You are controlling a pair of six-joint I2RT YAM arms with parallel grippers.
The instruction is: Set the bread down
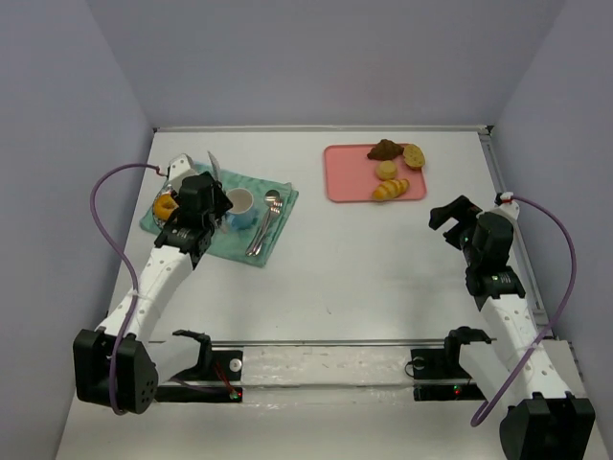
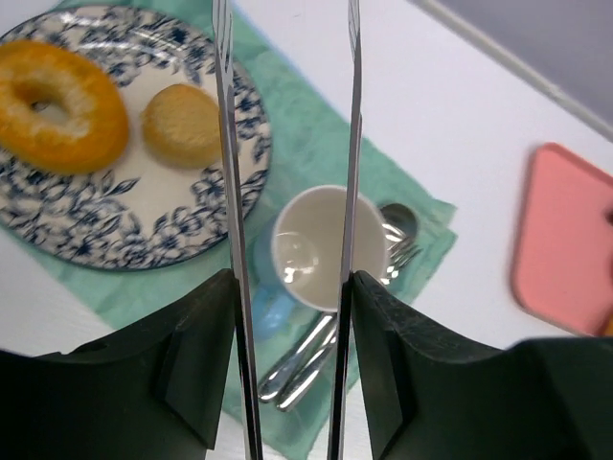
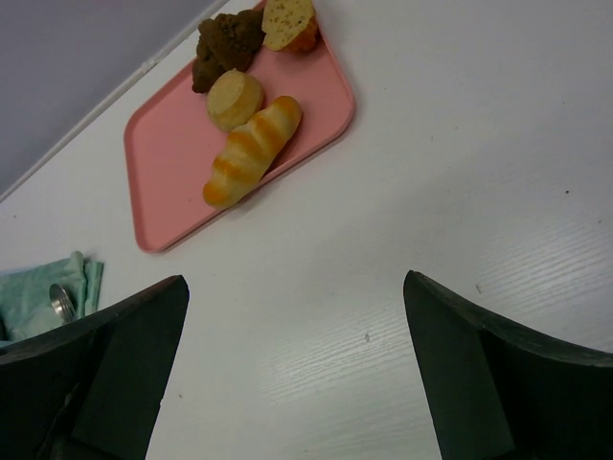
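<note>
1. Breads (image 1: 390, 189) sit on pink tray (image 1: 345, 182), well right of white cup (image 1: 239, 203).
2. Bun (image 2: 182, 125) and doughnut (image 2: 57, 101) lie on floral plate (image 2: 115, 230) left of the cup; left gripper (image 2: 286, 38) parted, holding metal tongs.
3. Right gripper (image 3: 295, 287) gapes wide, empty.

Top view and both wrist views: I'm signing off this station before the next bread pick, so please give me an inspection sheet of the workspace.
Surface: white table, no spills seen.
Job's things: pink tray holds a brown bun, cut roll, small round bun and striped long roll; floral plate holds a ring-shaped bread and a pale bun.
Clutter: teal cloth under the plate, cup and cutlery.
Grippers: left gripper part open, holding metal tongs, by the cup; right gripper open, empty, over bare table.
Cables: left purple cable and right purple cable loop away from the items.
Surroundings: plain walls; nothing else seen.
</note>
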